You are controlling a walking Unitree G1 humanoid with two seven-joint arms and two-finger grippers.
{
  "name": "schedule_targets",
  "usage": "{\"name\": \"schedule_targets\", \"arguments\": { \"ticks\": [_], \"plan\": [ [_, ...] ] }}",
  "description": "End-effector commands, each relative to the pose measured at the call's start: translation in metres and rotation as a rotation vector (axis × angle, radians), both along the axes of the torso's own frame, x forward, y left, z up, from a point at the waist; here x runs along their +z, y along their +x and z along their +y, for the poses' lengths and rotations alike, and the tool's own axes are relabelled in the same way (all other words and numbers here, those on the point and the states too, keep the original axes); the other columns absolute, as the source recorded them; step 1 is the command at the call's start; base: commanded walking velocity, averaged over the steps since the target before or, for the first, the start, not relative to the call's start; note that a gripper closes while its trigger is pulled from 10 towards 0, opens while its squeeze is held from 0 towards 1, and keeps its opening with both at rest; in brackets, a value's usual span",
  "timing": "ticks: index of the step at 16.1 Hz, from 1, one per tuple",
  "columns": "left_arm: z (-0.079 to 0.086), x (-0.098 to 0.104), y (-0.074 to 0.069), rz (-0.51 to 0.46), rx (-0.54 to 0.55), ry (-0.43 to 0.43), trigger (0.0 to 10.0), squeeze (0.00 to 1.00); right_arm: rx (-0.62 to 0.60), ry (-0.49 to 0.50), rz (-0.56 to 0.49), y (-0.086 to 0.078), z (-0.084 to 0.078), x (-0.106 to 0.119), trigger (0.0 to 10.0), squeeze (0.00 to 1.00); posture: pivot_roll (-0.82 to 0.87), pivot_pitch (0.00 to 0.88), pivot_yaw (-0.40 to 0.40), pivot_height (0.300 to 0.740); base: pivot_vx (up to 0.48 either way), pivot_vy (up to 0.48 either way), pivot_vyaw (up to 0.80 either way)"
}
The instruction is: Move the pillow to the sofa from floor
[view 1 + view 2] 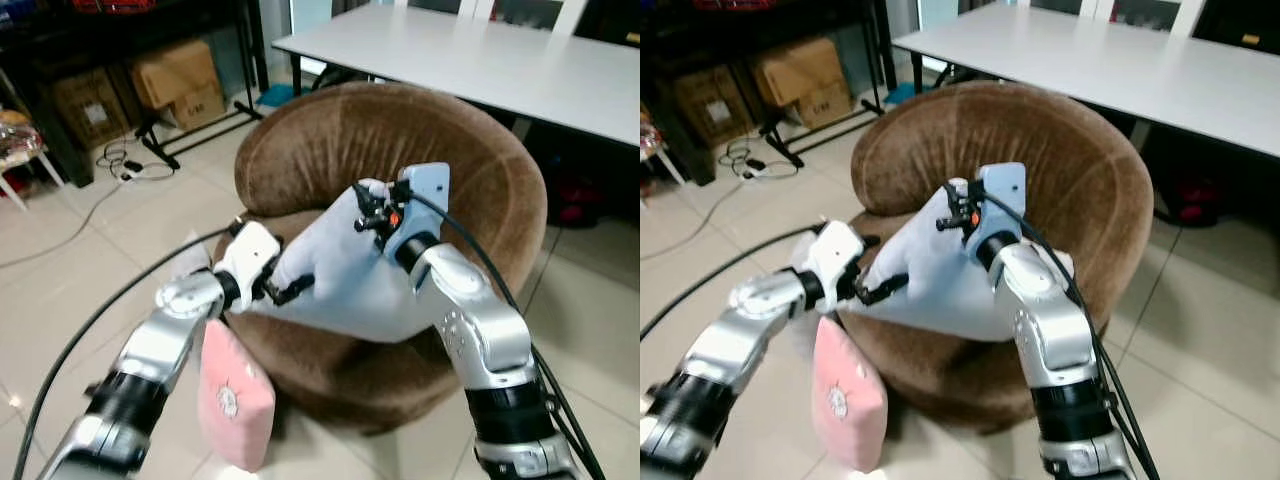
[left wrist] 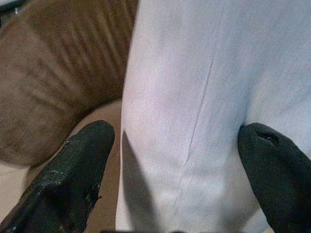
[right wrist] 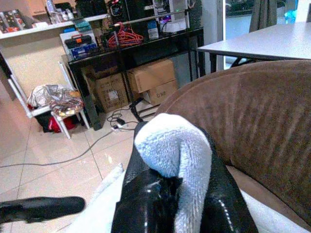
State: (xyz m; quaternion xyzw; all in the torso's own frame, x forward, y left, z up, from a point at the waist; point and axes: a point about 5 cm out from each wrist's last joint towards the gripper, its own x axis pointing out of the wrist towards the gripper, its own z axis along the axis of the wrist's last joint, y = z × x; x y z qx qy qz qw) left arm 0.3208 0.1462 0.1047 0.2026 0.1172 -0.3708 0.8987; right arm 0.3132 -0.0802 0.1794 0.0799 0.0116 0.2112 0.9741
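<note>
Resting slantwise on the round brown velvet sofa [image 1: 480, 170], the pale blue-white pillow [image 1: 340, 275] is pinched at its upper corner by the right gripper [image 3: 170, 194] and straddled by the spread left gripper [image 2: 180, 170].

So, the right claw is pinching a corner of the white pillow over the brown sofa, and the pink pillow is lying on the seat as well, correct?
Not quite: the pink pillow is on the floor, against the brown sofa, as the left eye view shows. The right claw does pinch a corner of the white pillow over the sofa.
</note>
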Motion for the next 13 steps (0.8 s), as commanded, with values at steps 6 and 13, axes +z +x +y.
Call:
{"name": "schedule_targets", "arguments": {
  "ticks": [6, 13],
  "plan": [
    [-0.004, -0.020, 0.017, 0.006, 0.021, 0.025, 3.6, 0.00, 0.045, 0.072, -0.102, 0.001, 0.006, 0.029, 10.0, 0.00, -0.11, 0.000, 0.032, 0.740, 0.000, 0.000, 0.00],
    [0.001, -0.027, 0.020, -0.012, 0.038, 0.046, 0.0, 0.00, 0.068, 0.078, -0.094, 0.002, 0.009, 0.029, 10.0, 0.00, -0.11, 0.000, 0.024, 0.740, 0.000, 0.000, 0.00]
  ]
}}
